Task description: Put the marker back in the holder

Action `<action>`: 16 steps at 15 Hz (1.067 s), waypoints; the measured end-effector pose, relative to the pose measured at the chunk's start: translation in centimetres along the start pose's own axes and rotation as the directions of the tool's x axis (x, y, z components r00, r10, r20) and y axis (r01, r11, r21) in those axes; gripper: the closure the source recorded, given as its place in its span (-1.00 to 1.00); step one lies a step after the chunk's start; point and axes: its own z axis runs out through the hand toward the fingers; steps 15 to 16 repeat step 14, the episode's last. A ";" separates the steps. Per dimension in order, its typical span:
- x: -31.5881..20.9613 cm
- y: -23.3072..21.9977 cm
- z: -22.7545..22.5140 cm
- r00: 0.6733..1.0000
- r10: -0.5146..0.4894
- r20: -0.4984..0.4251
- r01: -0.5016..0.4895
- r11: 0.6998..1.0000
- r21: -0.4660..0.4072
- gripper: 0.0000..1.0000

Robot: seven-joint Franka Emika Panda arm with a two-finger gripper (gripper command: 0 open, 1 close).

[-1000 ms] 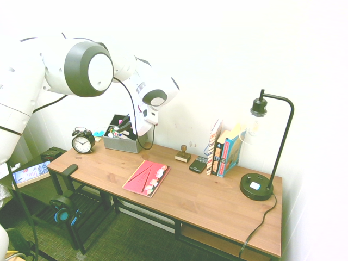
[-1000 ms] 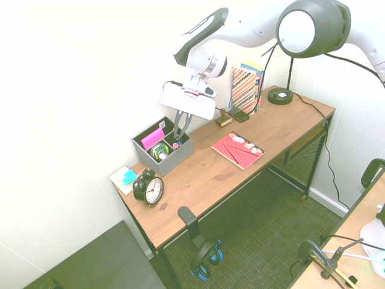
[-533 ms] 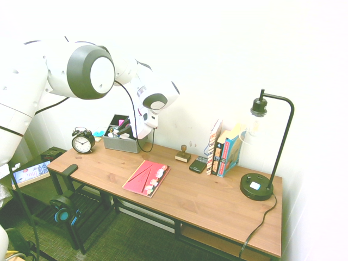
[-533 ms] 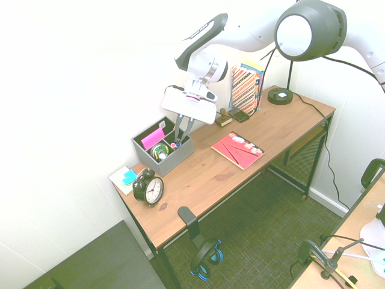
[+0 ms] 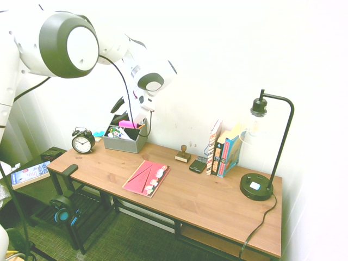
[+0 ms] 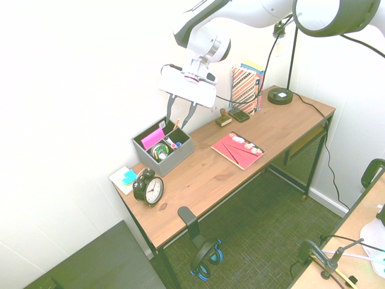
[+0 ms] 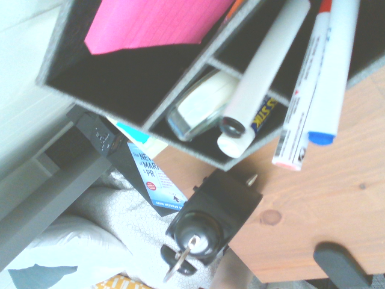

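a: white walls, wooden table (image 6: 240,174) running along one of them. reading the first exterior view left to right: round black alarm clock (image 5: 82,142) at the left end, then the grey holder (image 5: 125,140) against the wall, pink booklet (image 5: 147,178) flat near the front edge.

b: and past the booklet?

a: small wooden stamp (image 5: 183,155), a dark phone (image 5: 198,163), a row of upright books (image 5: 224,149), then the black desk lamp (image 5: 265,149) at the right end.

b: where's the gripper?

a: gripper (image 6: 181,111) hangs in the air just above the holder, touching nothing. jaws stand partly apart with nothing between them.

b: the marker?

a: marker (image 7: 266,71) is in the holder. wrist view shows a slim white barrel leaning across a divider, its dark end toward the camera. two more pens (image 7: 316,84) lean beside it, one with a blue cap. a pink item (image 7: 153,23) fills the larger compartment, and a white stapler-like object (image 7: 198,109) lies in a smaller one.

b: anything by the clock?

a: second exterior view shows a white pad with a blue sticky note (image 6: 125,177) just behind the clock, at the table's corner.
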 end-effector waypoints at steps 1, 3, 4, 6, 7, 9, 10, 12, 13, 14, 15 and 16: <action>-1.3 0.8 -0.4 0.998 -0.032 -0.048 0.031 0.999 -0.027 -1.00; -5.7 3.0 -1.4 0.983 -0.102 -0.154 0.091 0.993 -0.080 -1.00; -7.9 4.6 -1.8 0.967 -0.141 -0.213 0.119 0.986 -0.113 -1.00; -10.4 8.1 -2.3 0.923 -0.210 -0.322 0.157 0.970 -0.185 -1.00; -10.6 10.0 -2.5 0.896 -0.239 -0.375 0.165 0.962 -0.220 -1.00; -9.2 13.1 -2.5 0.830 -0.291 -0.475 0.171 0.945 -0.280 -1.00; -8.2 14.5 -2.3 0.792 -0.315 -0.524 0.170 0.937 -0.307 -1.00; -6.6 16.7 -1.9 0.707 -0.362 -0.608 0.182 0.923 -0.338 -1.00; -6.2 17.4 -2.2 0.666 -0.376 -0.644 0.206 0.923 -0.326 -1.00; -5.9 17.9 -2.8 0.635 -0.377 -0.674 0.238 0.926 -0.293 -1.00; -5.9 17.9 -2.8 0.635 -0.377 -0.674 0.238 0.926 -0.293 -1.00; -5.9 17.9 -2.8 0.635 -0.377 -0.674 0.238 0.926 -0.293 -1.00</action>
